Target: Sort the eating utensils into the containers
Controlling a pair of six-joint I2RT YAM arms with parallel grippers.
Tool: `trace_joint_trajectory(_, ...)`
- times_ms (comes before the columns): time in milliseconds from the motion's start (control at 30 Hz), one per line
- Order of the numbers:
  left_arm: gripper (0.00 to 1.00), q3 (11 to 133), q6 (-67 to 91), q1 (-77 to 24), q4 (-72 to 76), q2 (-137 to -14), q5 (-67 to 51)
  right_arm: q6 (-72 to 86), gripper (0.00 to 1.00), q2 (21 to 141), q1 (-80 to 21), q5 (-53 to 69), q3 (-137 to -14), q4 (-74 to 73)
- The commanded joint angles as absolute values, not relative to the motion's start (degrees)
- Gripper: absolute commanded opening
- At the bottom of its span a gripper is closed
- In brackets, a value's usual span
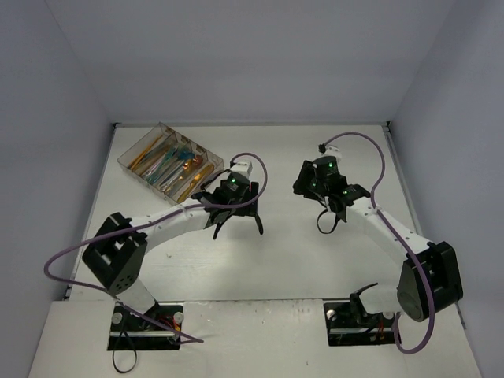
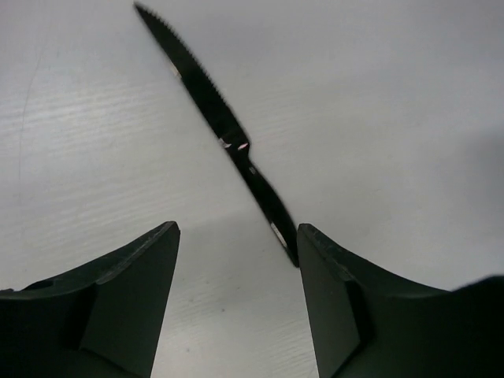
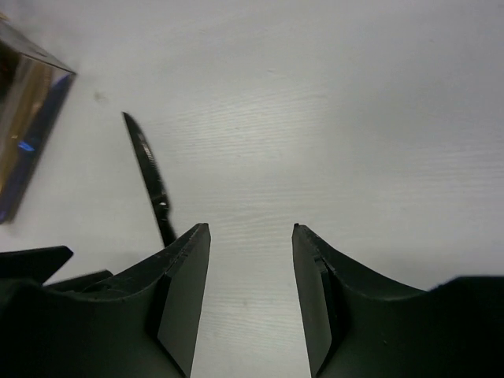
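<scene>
Left wrist view: my left gripper (image 2: 236, 228) is released, fingers wide apart over the white table (image 2: 378, 110), nothing clamped between them. A black knife (image 2: 224, 130) with a serrated edge lies flat on the table, running diagonally from the top left of this view down to the inner tip of the finger on the right side, touching or just beside it; I cannot tell which. Right wrist view: my right gripper (image 3: 250, 228) is also released, with only bare table (image 3: 315, 118) in the gap. This view shows the tray, which the left wrist view misses: the same black knife (image 3: 151, 177) sits off to the left of my right fingers, blade tip pointing toward a corner of the clear tray (image 3: 35, 102) at the top left edge, knife and tray apart. Top external view: it alone gives the layout. The tray (image 1: 130, 168) sits at the far left of the table (image 1: 315, 268), angled, with gold, teal and silver utensils (image 1: 175, 161) lying along its long compartments. My left gripper (image 1: 237, 231) hangs just beside the tray's near right corner, fingers splayed. My right gripper (image 1: 329, 223) is well apart to the right. The knife is too dark and thin under my left gripper to pick out here.
</scene>
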State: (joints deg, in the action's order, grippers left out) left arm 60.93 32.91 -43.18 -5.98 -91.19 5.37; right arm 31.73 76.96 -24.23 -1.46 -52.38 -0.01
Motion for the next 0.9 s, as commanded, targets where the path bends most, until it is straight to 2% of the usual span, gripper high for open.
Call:
trace_joint_trajectory(0, 0.58, 70.75, 41.92, -43.57, -14.78, -96.86, 11.2, 27.18, 0.44, 72.28, -22.39, -6.29, -49.63, -1.86)
trace_joint_trajectory(300, 0.54, 83.0, 51.16, -45.44, -25.74, -107.45, 15.05, 25.51, 0.45, 68.04, -20.48, -5.54, -44.83, -1.93)
trace_joint_trajectory(867, 0.53, 89.38, 52.39, -45.18, -34.01, -117.66, 16.88, 24.61, 0.46, 63.21, -18.9, -3.34, -41.5, -1.93)
